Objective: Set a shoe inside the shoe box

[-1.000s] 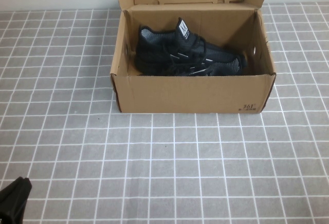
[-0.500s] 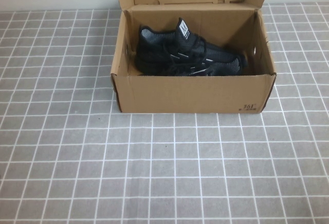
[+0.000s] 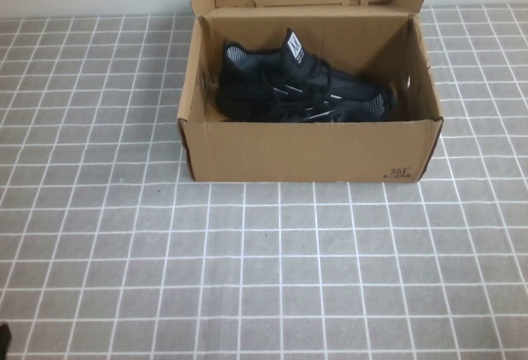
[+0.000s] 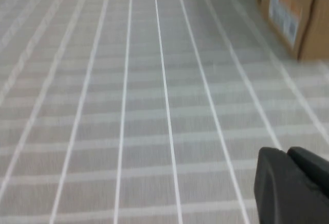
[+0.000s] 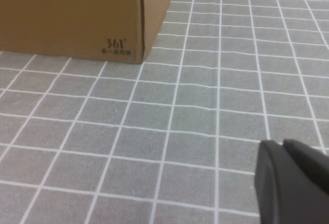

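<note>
The brown cardboard shoe box stands open at the back middle of the table, its lid flap up. A black knit sneaker with a white tongue label lies inside, toe to the right. More black shoe shows just in front of it in the box; I cannot tell the two apart. My left gripper is shut and empty, low over the table, with the box's end far ahead. My right gripper is shut and empty over the table, near the box's "361" corner.
A grey cloth with a white grid covers the table. A pale wall runs behind the box. In the high view only a dark sliver of the left arm shows at the bottom left corner.
The left gripper's black tip, seen at the bottom left corner of the high view a second ago, has drawn back almost out of view. The box and sneaker have not moved.
</note>
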Available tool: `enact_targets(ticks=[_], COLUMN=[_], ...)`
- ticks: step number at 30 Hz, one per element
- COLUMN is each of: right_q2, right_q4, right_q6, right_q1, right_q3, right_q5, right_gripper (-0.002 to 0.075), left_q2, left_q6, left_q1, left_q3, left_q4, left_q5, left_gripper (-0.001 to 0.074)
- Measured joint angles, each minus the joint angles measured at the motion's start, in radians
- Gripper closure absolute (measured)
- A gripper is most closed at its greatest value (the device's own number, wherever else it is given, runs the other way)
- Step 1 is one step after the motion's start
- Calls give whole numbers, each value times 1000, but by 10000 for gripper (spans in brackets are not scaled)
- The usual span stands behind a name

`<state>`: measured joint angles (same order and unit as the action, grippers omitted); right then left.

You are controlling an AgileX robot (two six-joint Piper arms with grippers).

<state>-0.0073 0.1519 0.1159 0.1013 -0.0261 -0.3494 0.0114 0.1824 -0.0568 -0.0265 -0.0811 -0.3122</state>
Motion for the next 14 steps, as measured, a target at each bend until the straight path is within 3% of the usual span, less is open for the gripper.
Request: enact_targets(ticks=[3,14], right_q2=[0,0], right_q4=[0,0], right_q6=[0,0], right_q1=[0,0], right_q3=[0,0], right_q5=[0,0], right_gripper=[742,742], left_q2=[0,0], left_q6=[-4,-7], left_q1=[0,0], left_q3=[0,0], left_q4=[7,9], left_q5=[-69,-73], left_gripper=[736,736])
